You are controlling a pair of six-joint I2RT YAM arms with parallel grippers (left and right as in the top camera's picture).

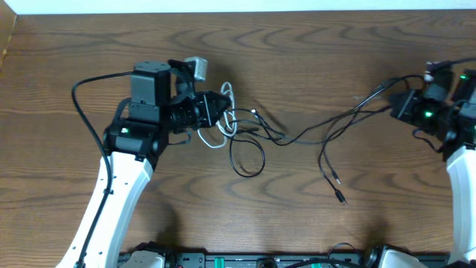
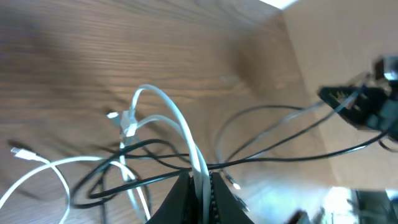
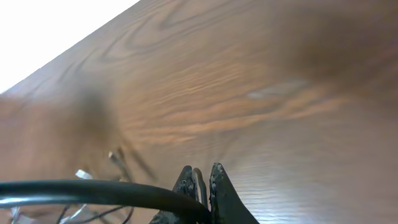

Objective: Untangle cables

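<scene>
While the left gripper (image 2: 200, 190) pinches the white cable (image 2: 180, 121) tight and the right gripper (image 3: 204, 183) clamps a black cable (image 3: 93, 190), the tangle (image 1: 242, 126) sits just beyond the left fingertips (image 2: 219, 198), black strands (image 2: 273, 159) stretching toward the far right fingers (image 3: 222, 193).

setting: robot lab | cue: left arm (image 1: 119, 186), right arm (image 1: 462, 175), wood-grain table (image 1: 312, 52)

Cables (image 1: 279, 139) on my table (image 1: 297, 45)
I see them bunched left of centre, touching the left gripper (image 1: 222, 112); strands reach the right gripper (image 1: 395, 105).
</scene>
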